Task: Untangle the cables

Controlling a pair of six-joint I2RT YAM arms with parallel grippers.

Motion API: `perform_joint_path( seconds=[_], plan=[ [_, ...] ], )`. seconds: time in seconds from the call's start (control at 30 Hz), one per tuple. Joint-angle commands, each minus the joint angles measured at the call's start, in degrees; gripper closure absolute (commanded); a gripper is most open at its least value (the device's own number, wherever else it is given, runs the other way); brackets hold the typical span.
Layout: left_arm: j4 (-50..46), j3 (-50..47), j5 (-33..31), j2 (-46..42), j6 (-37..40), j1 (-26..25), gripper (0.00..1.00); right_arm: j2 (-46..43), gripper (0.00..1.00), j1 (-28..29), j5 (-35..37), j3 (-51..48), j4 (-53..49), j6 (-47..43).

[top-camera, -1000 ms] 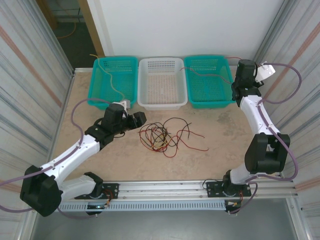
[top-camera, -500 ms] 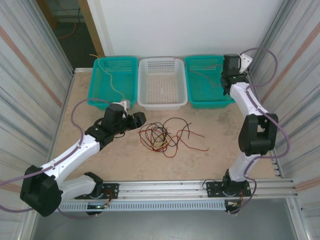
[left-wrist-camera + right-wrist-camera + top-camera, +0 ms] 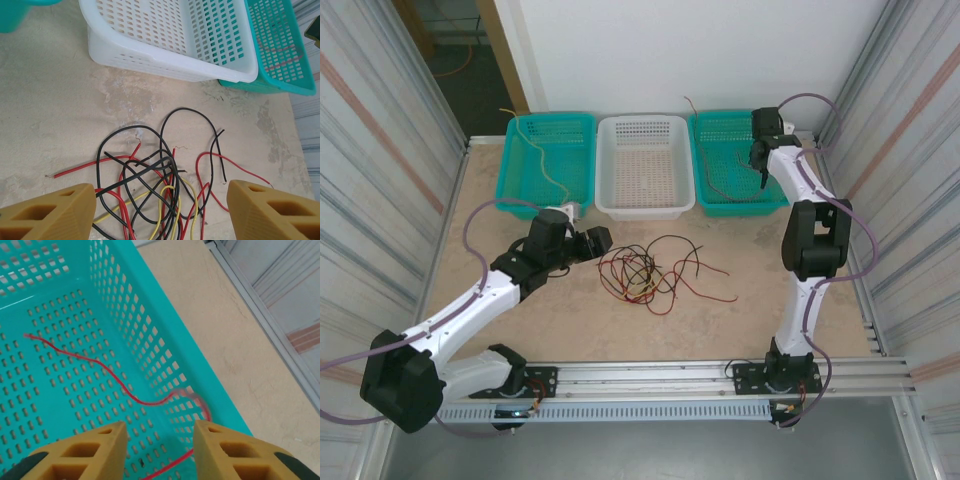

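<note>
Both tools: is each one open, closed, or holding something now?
Left tool: open, holding nothing, over the tangled cables.
Right tool: open, holding nothing; red cable ungripped in the teal basket.

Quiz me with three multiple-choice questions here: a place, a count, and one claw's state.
1. Where does the tangle of cables lie?
A. In the white basket.
B. On the table.
C. Hanging from a gripper.

2. How many baskets stand at the far edge?
A. Two.
B. Five.
C. Three.

3. How is the left gripper?
A. Open, holding nothing.
B. Shut on a yellow cable.
C. Shut on a basket rim.

Answers: 1 B, the wires sprawl on bare tabletop; 2 C, one white between two teal; 3 A, its fingers stand wide apart.
</note>
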Motion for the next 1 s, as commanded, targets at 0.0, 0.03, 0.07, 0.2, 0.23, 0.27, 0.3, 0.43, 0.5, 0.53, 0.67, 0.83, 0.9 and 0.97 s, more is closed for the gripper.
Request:
perform_joint_path(
  seconds=[0.0, 0.03, 0.07, 0.2, 0.23, 0.27, 0.3, 0.43, 0.5, 0.53, 0.67, 0.83, 0.9, 0.97],
  plan=[
    [-0.83, 1.53, 0.32, 0.24, 1.87, 0.57, 0.28, -4.28, 0.55, -0.08, -2.78, 2.11, -2.11, 0.46],
    [-0.94, 1.71, 0.14, 0.34, 1.96, 0.57, 0.27, -4.69, 0.53, -0.03, -3.08, 3.02, -2.70, 0.19],
    [-1.00, 1.87, 0.05, 0.34, 1.97, 0.57, 0.27, -5.23, 0.51, 0.01, -3.23, 3.09, -3.43, -0.08],
    [-1.48, 2.32, -0.42, 0.32, 2.42, 0.61, 0.26, -8.07, 0.40, 0.40, -2.80, 5.97, -5.62, -0.44],
    [-1.85, 2.64, -0.22, 0.48, 2.90, 0.65, 0.26, -9.47, 0.39, 0.52, -3.08, 5.58, -5.76, -0.42],
    [-2.16, 2.98, 0.19, 0.76, 3.60, 0.66, 0.26, -11.12, 0.38, 0.85, -4.11, 4.90, -5.79, -0.39],
    [-2.48, 3.30, 0.69, 1.00, 4.46, 0.62, 0.27, -12.76, 0.37, 1.12, -5.84, 4.13, -5.69, -0.37],
    [-4.23, 5.41, 4.75, 3.14, 8.72, 0.57, 0.35, -22.79, 0.36, 3.51, -18.56, -5.40, -1.94, -0.59],
    [-5.40, 6.19, 5.24, 4.53, 10.46, 0.58, 0.39, -28.31, 0.36, 4.99, -26.08, -13.22, 2.16, 0.11],
    [-6.14, 6.50, 4.97, 5.32, 11.44, 0.57, 0.41, -31.22, 0.36, 6.00, -29.13, -17.66, 4.47, 0.74],
    [-7.63, 6.93, 4.49, 7.53, 12.84, 0.66, 0.46, -39.48, 0.36, 11.93, -34.45, -31.49, 8.32, 2.22],
    [-6.90, 7.52, 7.75, 9.28, 12.39, 0.49, 0.47, -42.59, 0.45, 19.50, -34.13, -44.29, 6.34, 7.79],
    [-6.85, 7.79, 7.53, 9.76, 12.37, 0.32, 0.47, -42.65, 0.46, 20.37, -34.51, -48.98, 6.53, 10.31],
    [-7.02, 8.22, 7.64, 10.29, 12.38, 0.31, 0.47, -42.30, 0.47, 20.31, -33.89, -52.23, 5.88, 11.41]
  ],
)
